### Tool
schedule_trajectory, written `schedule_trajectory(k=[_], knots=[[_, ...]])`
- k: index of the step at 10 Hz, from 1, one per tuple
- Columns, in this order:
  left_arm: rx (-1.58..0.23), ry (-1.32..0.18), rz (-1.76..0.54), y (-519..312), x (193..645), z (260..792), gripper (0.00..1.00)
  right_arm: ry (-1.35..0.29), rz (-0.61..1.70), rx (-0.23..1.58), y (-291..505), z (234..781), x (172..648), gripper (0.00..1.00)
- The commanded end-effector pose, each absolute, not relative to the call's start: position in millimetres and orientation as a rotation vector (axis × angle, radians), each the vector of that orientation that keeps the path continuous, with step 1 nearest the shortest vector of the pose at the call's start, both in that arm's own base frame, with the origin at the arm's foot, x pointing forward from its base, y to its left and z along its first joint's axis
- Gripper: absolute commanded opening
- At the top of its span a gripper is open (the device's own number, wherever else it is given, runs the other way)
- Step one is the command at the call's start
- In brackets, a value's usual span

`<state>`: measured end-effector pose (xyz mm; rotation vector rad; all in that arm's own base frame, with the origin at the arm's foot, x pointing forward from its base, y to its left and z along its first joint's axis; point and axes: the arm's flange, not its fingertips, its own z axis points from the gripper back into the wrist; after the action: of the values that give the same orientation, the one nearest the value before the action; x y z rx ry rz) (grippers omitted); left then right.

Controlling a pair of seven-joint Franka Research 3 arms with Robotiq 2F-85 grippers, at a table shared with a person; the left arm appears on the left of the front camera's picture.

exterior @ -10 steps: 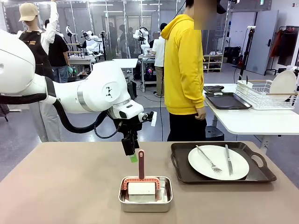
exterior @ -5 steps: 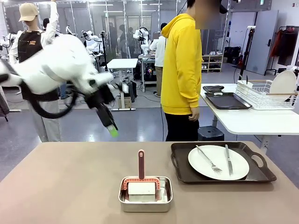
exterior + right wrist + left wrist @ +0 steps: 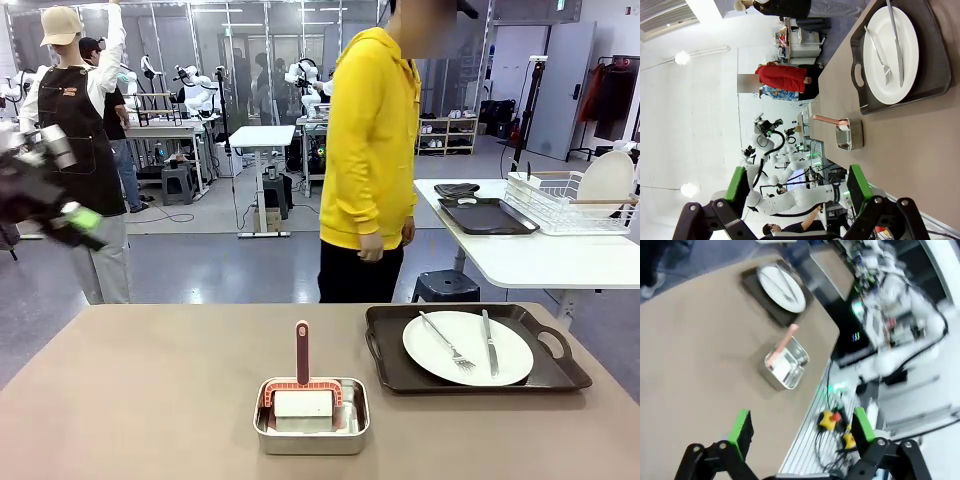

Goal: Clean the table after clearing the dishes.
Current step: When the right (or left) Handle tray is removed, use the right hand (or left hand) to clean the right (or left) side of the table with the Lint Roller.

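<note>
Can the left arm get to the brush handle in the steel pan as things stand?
Probably yes: the brush handle stands clear above the steel pan, nothing beside it; the left gripper is open, though well off left.

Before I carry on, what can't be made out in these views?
- Front view: the left hand is motion-blurred at the picture's left edge, and its arm is cut off there.
- Front view: the steel pan wall hides the base of the white block, so what the block is is unclear.
- Left wrist view: the dishes are blurred, and the cutlery is unreadable.
</note>
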<state>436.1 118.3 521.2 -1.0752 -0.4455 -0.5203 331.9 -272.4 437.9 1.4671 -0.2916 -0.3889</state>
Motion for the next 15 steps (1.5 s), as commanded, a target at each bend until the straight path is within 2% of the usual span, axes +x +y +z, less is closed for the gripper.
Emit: schedule_trajectory(k=[1, 3, 5, 7, 8, 9, 15], knots=[[-1.182, -0.565, -0.261, 193, 411, 487, 1.00, -0.292, -0.380, 1.476, -272, 439, 329, 1.00], [-1.235, -0.575, -0.130, 257, 383, 451, 1.00, -0.292, -0.380, 1.476, -272, 439, 329, 1.00], [-1.098, -0.466, 0.040, 295, 363, 421, 1.00, -0.292, -0.380, 1.476, -272, 439, 329, 1.00], [-1.096, -0.481, 0.069, 307, 365, 421, 1.00, -0.292, -0.380, 1.476, -272, 439, 329, 1.00], [-0.943, -0.429, 0.111, 308, 379, 418, 1.00, -0.292, -0.380, 1.476, -272, 439, 329, 1.00], [-1.121, -0.505, 0.054, 308, 357, 408, 1.00, -0.292, -0.380, 1.476, -272, 439, 329, 1.00], [-1.121, -0.505, 0.054, 308, 357, 408, 1.00, -0.292, -0.380, 1.476, -272, 439, 329, 1.00]])
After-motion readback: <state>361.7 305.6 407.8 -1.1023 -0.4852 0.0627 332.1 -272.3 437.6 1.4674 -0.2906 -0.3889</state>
